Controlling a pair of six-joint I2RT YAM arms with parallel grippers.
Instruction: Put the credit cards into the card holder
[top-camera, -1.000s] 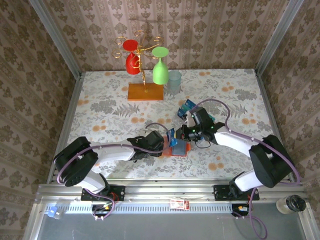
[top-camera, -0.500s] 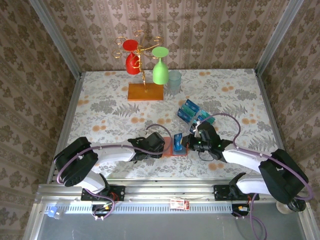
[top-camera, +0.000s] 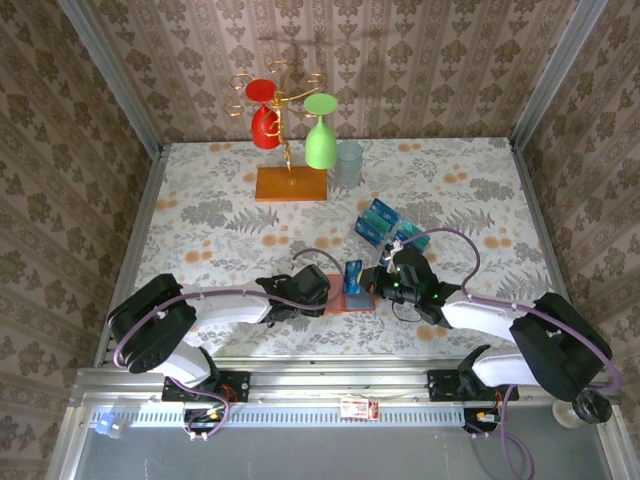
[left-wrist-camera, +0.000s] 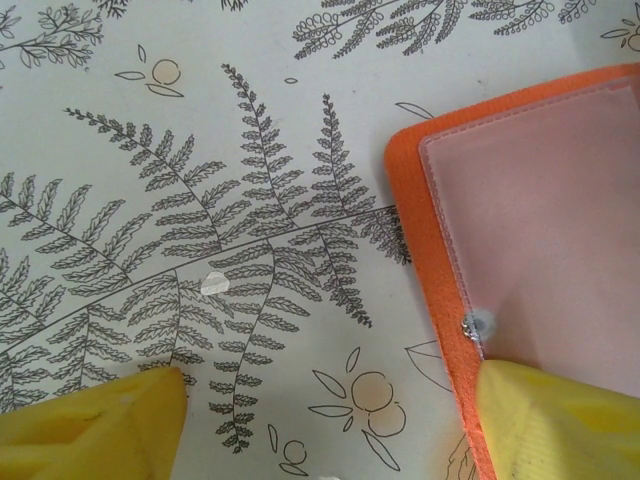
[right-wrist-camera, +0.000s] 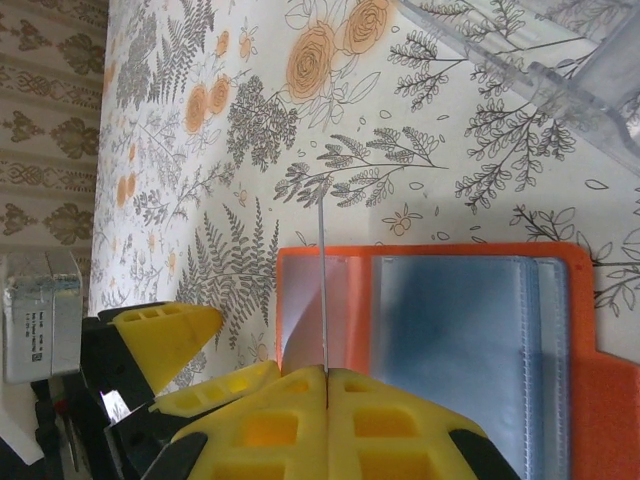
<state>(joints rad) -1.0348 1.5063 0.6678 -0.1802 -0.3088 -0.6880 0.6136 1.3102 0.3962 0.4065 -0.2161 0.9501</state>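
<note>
**Card holder** (top-camera: 358, 302): orange, laid open flat on the flowered table (top-camera: 200, 210), near its front edge and between the two grippers. In the right wrist view the grey-blue pockets (right-wrist-camera: 455, 335) are turned up.

**Credit card** (top-camera: 353, 275): blue, held upright over the card holder. In the right wrist view it is seen edge-on as a thin line (right-wrist-camera: 322, 290) above the holder's left flap.

**Right gripper** (right-wrist-camera: 326, 378): its yellow fingers are pressed together, and the credit card is pinched between them at its lower end. The right arm is folded low over the table and reaches leftward to the card holder.

**Left gripper** (left-wrist-camera: 325, 425): jaws are spread wide and nothing is gripped. One fingertip (left-wrist-camera: 560, 420) is laid on the card holder's orange edge, and the other rests on the tablecloth just beside it. The left arm is stretched low across the table towards the right.

**Further credit cards** (top-camera: 378, 222): blue and teal, kept in a clear rack (right-wrist-camera: 540, 60) just behind the right gripper.
</note>
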